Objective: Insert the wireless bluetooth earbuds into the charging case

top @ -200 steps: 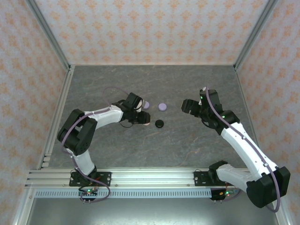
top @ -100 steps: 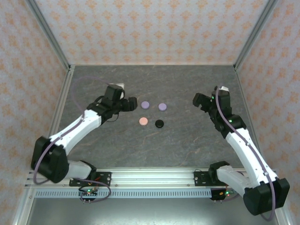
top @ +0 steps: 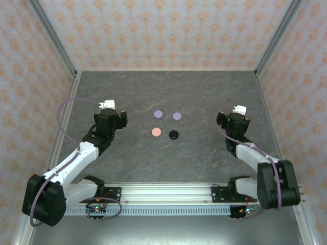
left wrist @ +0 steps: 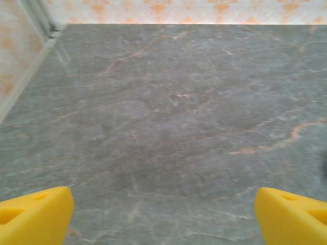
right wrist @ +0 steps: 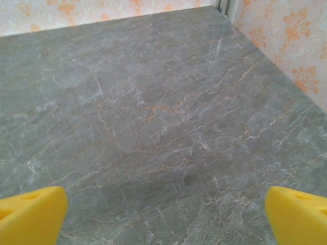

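Both sets of jaws stood released and empty. The left jaws' yellow fingertips (left wrist: 36, 212) and the right jaws' fingertips (right wrist: 30, 212) were spread wide over the bare desk (top: 204, 92). A lilac puck (top: 158, 114), second lilac puck (top: 177, 116), pink puck (top: 156, 132) and black puck (top: 173, 135) lay clustered mid-desk between the arms, well apart from both. The earbuds were too small to make out. The pucks looked shut, so this seemed a pause or the finish. Any next insertion would need a lid opened first; nothing blocked the way.
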`<state>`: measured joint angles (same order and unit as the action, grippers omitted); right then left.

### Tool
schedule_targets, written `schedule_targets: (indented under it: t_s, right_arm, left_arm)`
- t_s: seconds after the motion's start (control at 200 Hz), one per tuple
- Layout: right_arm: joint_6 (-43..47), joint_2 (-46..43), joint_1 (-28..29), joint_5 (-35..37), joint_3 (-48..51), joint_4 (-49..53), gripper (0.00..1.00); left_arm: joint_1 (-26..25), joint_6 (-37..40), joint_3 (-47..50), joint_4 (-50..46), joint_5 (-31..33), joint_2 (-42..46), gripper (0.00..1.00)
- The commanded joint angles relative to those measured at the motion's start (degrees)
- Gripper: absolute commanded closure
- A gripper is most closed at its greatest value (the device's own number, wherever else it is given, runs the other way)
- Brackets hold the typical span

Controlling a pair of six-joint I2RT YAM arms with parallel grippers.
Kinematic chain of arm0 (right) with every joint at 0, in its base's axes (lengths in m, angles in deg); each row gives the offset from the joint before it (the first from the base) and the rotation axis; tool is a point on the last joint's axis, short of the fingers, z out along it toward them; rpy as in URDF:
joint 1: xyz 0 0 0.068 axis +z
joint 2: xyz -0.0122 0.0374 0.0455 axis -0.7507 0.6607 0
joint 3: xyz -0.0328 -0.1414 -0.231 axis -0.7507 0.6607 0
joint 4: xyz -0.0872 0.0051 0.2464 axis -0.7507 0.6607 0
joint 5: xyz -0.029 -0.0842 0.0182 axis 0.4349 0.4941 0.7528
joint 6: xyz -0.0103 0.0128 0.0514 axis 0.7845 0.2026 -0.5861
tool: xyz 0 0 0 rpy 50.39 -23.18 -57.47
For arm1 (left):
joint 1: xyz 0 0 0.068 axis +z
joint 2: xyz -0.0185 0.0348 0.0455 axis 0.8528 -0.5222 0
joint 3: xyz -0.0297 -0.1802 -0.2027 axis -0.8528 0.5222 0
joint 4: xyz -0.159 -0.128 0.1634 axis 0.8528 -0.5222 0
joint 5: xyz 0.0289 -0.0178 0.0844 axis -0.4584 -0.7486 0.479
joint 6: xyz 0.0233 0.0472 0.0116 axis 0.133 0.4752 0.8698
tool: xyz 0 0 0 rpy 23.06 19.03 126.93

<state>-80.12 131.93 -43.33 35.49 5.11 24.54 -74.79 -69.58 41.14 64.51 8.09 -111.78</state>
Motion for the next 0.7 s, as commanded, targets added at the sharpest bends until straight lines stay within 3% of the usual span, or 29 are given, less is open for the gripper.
schedule_targets:
  t_s: [0.0, 0.175, 0.28, 0.38, 0.445, 0.495, 0.561, 0.691]
  right_arm:
    - [3.27, 1.54, -0.62, -4.25, 0.98, -12.78, 0.01]
    - [3.62, 5.71, -0.75, -6.68, 8.06, -27.02, 0.01]
    - [4.24, 9.14, -0.80, -7.73, 4.36, -23.46, 0.01]
    - [2.61, 18.13, -1.43, -4.65, 0.19, -25.24, 0.01]
    - [-0.40, 15.58, -4.85, -8.62, -2.52, -15.21, 0.01]
    - [-0.48, 17.10, -5.13, -9.21, -0.67, -21.76, 0.01]
    - [-0.48, 15.85, -5.11, -9.17, -1.99, -16.71, 0.01]
    - [-0.29, 16.38, -5.06, -9.21, -1.37, -19.23, 0.01]
  left_arm:
    - [0.79, 3.78, 1.86, 7.50, 4.73, -0.78, 0.08]
    - [1.75, 6.64, 6.36, 18.52, 5.45, -4.70, 0.08]
    - [3.24, 8.05, 8.66, 25.77, 2.53, -7.38, 0.08]
    - [4.80, 9.25, 9.93, 29.31, 1.15, -9.96, 0.08]
    - [6.38, 8.84, 12.54, 34.50, -0.91, -11.27, 0.08]
    - [7.68, 8.32, 13.50, 36.03, -2.84, -11.64, 0.08]
    - [9.04, 8.65, 14.29, 37.54, -5.72, -11.37, 0.07]
    - [11.42, 8.35, 14.18, 37.20, -11.42, -11.38, 0.08]
